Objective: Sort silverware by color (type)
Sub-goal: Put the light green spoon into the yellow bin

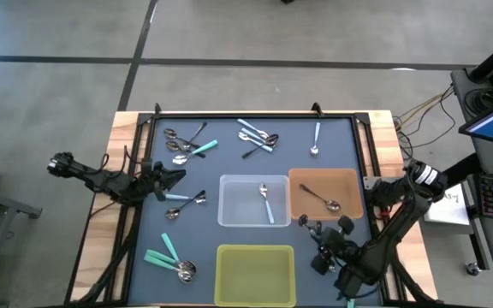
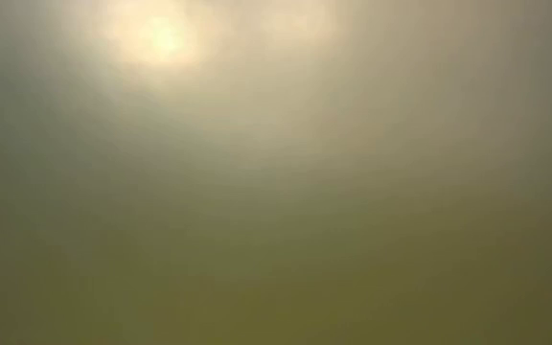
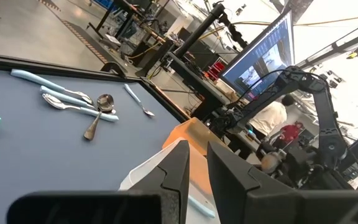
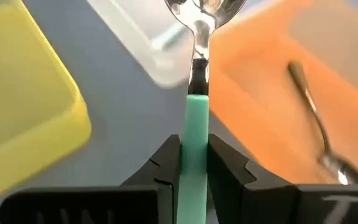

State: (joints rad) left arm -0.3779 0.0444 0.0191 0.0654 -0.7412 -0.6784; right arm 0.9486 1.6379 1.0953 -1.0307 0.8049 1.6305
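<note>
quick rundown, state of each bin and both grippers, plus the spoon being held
clear bin: holds one light blue spoon
brown bin: holds one all-metal spoon
yellow-green bin: nothing in it
teal spoon: clamped by its handle, bowl pointing ahead, above the gap between the bins
right gripper: shut on the teal spoon, between the yellow-green bin and the brown bin
left gripper: holds nothing, fingers close together, at the table's left side

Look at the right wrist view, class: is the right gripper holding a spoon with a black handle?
No: the right gripper is clamped on a teal-green spoon, its metal bowl pointing toward the bins.
</note>
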